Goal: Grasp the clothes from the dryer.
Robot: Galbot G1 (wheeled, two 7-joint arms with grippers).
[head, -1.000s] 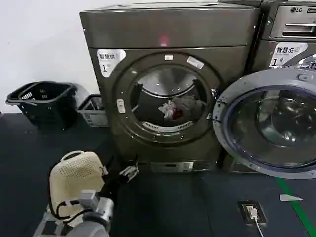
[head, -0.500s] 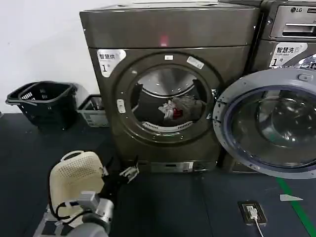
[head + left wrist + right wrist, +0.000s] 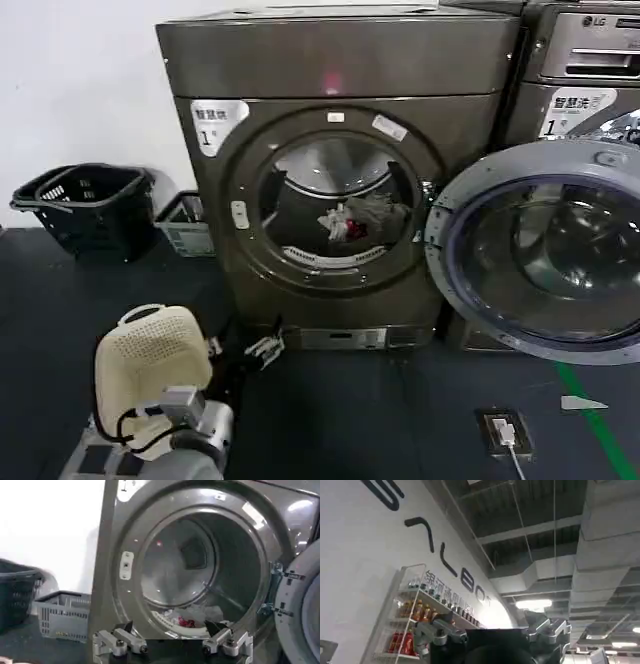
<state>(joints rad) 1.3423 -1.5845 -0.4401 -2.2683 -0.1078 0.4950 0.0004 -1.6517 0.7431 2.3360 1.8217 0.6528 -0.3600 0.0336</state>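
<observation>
Left gripper [image 3: 172, 642] hanging low before bronze-grey front-loading dryer [image 3: 340, 60], jaws spread wide, empty; white-grey clothes bundle with red patch [image 3: 352, 219] lying inside drum.

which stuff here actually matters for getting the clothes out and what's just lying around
Job: clothes in the drum; dryer, door open; left end effector, open, facing the porthole.

Lying about: cream basket, black basket, grey crate, LG machine, floor socket.
</observation>
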